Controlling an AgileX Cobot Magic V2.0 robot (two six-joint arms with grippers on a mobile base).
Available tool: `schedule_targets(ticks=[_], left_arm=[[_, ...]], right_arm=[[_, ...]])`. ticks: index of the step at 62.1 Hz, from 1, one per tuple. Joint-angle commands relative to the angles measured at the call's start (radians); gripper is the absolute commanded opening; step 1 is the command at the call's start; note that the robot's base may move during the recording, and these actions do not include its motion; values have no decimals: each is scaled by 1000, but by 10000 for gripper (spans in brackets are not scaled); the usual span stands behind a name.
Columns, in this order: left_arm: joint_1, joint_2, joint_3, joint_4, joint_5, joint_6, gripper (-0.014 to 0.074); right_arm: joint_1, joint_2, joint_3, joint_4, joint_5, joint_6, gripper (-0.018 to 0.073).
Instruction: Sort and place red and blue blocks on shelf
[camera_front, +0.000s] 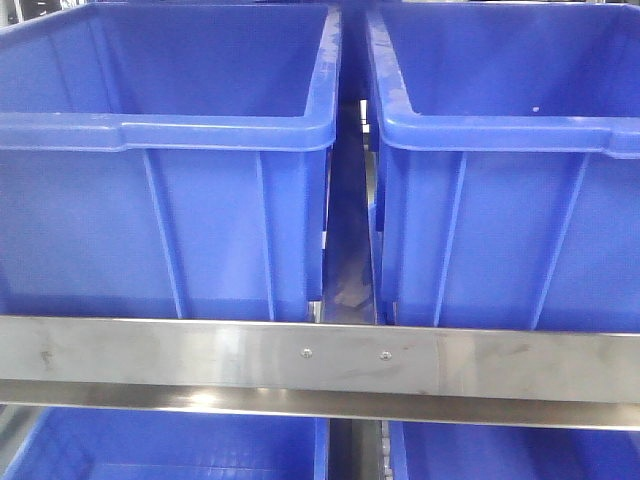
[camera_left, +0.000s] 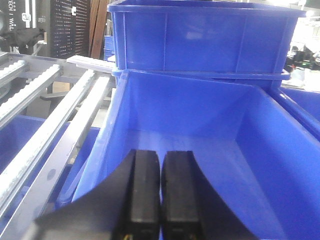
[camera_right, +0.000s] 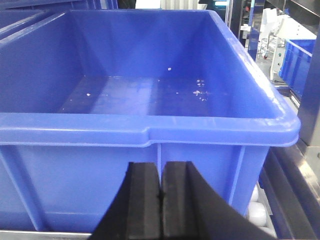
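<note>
Bins (camera_front: 160, 180) side by side behind shelf rail (camera_front: 320, 358), both hands (camera_left: 160, 195) (camera_right: 160, 200) clenched empty.

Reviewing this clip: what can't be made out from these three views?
- Red and blue blocks: in no view; neither bin floor that shows holds one.
- Left bin floor: front view, hidden by its front wall.
- Lower bins: front view, cut off by the bottom edge and the shelf rail.
- Left gripper and right gripper: fingers pressed together, nothing seen between them; arms out of frame.
</note>
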Motion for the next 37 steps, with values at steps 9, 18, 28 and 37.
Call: schedule_targets(ticks=[9, 18, 28, 37], left_arm=[[2, 8, -29, -4, -89, -7, 125], [2, 8, -29, -4, -89, -7, 125], [2, 8, -24, -4, -89, -7, 125], [2, 5, 36, 1, -108, 0, 125]], right_arm=[[-6, -21, -21, -1, -93, -3, 56], [-6, -21, -21, -1, -93, -3, 56], [-6, -21, -21, -1, -93, -3, 56], [-6, -21, -21, -1, -93, -3, 56]])
